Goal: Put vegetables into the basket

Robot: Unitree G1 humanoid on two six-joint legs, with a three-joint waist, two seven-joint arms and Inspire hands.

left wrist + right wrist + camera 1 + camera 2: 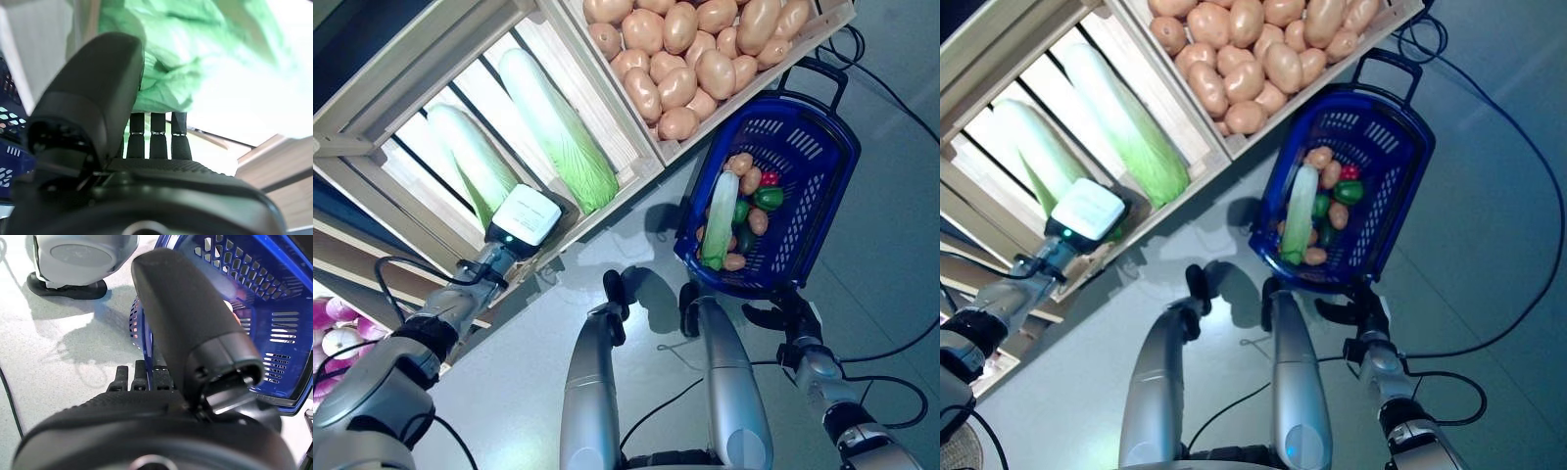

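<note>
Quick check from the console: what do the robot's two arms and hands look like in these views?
Both arms are silver-grey with black joint collars. The left arm carries a white box with a small green light at its wrist. The left hand and right hand are dark and matte, each with a broad rounded thumb beside a row of slim black fingers; metal bands ring the left fingers.

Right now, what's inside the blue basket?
The blue basket holds a long pale green cabbage, a green pepper, something small and red and several potatoes. Anything beneath them is hidden.
</note>
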